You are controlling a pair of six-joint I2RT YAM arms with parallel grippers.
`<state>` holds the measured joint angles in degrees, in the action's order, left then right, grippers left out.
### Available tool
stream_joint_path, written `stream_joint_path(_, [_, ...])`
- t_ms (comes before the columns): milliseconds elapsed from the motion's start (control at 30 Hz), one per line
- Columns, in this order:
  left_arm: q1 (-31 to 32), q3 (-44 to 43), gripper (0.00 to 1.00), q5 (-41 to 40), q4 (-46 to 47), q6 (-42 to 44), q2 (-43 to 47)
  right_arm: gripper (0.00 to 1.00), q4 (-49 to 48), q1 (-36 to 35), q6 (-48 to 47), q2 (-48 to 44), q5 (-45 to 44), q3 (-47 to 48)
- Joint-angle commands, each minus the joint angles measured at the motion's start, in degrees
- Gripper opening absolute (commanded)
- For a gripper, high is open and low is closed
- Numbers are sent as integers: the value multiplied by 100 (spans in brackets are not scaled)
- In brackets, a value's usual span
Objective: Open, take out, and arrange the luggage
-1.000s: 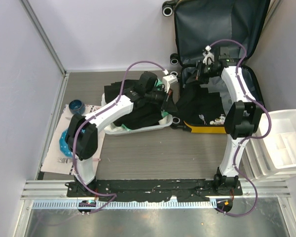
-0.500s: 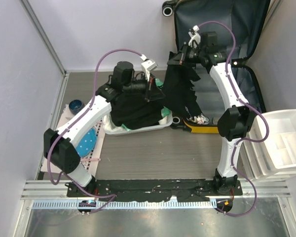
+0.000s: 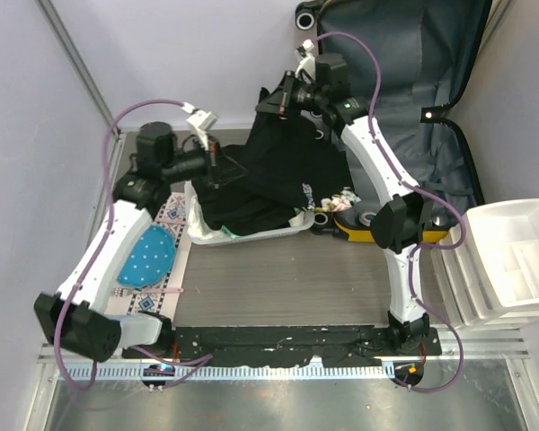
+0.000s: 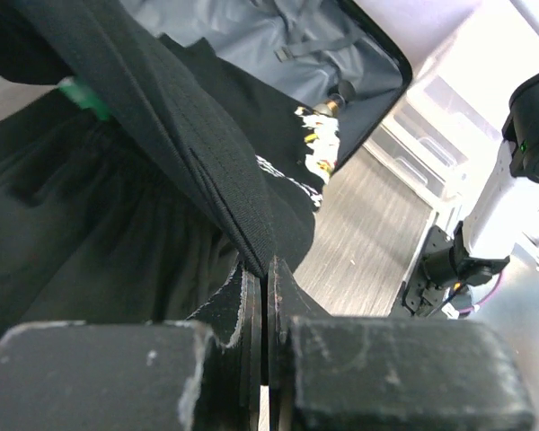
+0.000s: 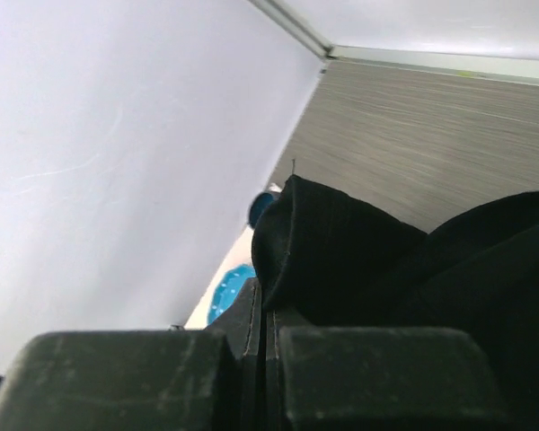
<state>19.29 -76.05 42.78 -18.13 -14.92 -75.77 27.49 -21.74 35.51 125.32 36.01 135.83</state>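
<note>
large bright yellow hard-shell suitcase stands open at the far right of the grey wood-grain table, with its dark grey lined lid upright against the far wall and its base flat beneath it, yellow edge towards the near side. right gripper is raised beside the lid's left edge, fingers clenched on a fold of a black fabric garment. left gripper, further left and nearer, is clamped on another edge of the same garment. the cloth hangs spread between them over a white mesh plastic basket that holds more dark clothing, just left of the suitcase base. white plastic drawer bins stand at the near right. a blue dotted item lies at the left.
</note>
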Motion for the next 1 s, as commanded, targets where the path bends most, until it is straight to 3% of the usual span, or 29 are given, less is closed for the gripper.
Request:
stream_joint_path(0, [-601, 196, 0, 591, -891, 225, 1028, 1, -1139, -392, 238, -60, -559, 366])
stream_joint_path(67, [-882, 336, 0, 390, -1584, 680, 1169, 1, -1262, -673, 229, 28, -639, 191])
stream_joint_path(200, [-1173, 932, 0, -436, -2089, 1112, 1337, 1, -1526, -1069, 27, 414, -867, -56])
stream_joint_path(367, [-1471, 1321, 0, -1202, -2484, 1106, 880, 1, -1641, -1306, -316, 1072, -1228, -93])
stream_joint_path(500, [-1823, 1592, 0, -1202, -2196, 710, 704, 1, -1903, -1421, -343, 1381, -1281, 137])
stream_joint_path(700, [-1823, 1997, 0, -1114, -1606, 314, 686, 1, -2054, -1658, -518, 1496, -1149, 32])
stream_joint_path(767, [-1823, 1972, 0, -1158, -1693, 410, 634, 9, -2037, -1720, -589, 1461, -1035, -56])
stream_joint_path(800, [-1832, 1876, 7, -1150, -1746, 472, 616, 27, -2063, -1737, -571, 1434, -965, -57])
stream_joint_path(833, [-1832, 1805, 43, -1150, -1894, 551, 642, 36, -2072, -1729, -580, 1373, -912, -48])
stream_joint_path(867, [-1832, 1709, 61, -1028, -1974, 751, 703, 45, -2037, -1729, -641, 1312, -920, -4])
stream_joint_path(900, [-1841, 1455, 71, -957, -2053, 919, 765, 58, -1993, -1703, -772, 1233, -920, 14])
stream_joint_path(967, [-1841, 1130, 85, -816, -2133, 1313, 931, 70, -1836, -1624, -974, 943, -894, 75])
